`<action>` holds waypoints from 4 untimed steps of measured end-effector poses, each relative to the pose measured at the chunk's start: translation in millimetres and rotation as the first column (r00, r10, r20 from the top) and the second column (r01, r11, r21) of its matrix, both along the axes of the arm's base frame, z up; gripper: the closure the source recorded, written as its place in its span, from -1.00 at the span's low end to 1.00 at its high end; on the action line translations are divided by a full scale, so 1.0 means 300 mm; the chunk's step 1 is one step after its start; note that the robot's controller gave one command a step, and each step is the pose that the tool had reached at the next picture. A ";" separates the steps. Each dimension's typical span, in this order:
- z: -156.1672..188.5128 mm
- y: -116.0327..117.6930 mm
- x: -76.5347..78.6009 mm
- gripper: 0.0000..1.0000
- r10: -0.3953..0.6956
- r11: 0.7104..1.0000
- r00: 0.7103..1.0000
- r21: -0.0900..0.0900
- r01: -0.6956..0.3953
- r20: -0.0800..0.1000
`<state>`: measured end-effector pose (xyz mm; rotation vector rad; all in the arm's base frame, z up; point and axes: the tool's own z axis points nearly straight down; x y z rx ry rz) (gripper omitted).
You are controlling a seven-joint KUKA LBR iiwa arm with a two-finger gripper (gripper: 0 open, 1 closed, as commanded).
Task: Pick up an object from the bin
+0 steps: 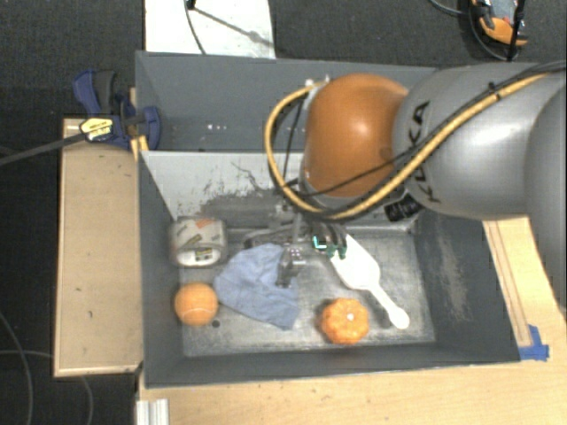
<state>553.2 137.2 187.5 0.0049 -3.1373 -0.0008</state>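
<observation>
- Grey metal bin [447,273], scuffed floor, is set on dark ground; the arm is entered from the right.
- Gripper [291,262]: lowered to the bin floor at the upper right edge of a crumpled blue cloth [252,292]. How far it is opened cannot be told, and no hold on anything can be confirmed.
- Blue cloth: lies mid-floor and is the thing nearest the gripper, so it is judged the likely pick.
- White scoop [365,274]: lies just right of the gripper, handle towards the front wall.
- Small orange pumpkin [344,320]: front centre, near the scoop handle.
- Orange ball [196,304]: front left, beside the cloth.
- White-and-orange roll [197,241]: left, behind the ball.
- Step in hand: judged to be the descent onto the cloth, before any lift.
- Next move: a fold of fabric is to be pinched firmly, then raised straight, clear of scoop and walls.
</observation>
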 end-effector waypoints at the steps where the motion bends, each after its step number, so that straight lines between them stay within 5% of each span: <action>1: 0.012 -0.002 0.006 -1.00 -0.004 1.000 1.000 0.001 0.004 0.007; 3: -0.370 0.040 0.090 -1.00 0.160 0.987 0.987 0.003 -0.160 0.023; 4: -0.245 0.026 0.087 -1.00 0.246 0.969 0.969 0.000 -0.246 0.004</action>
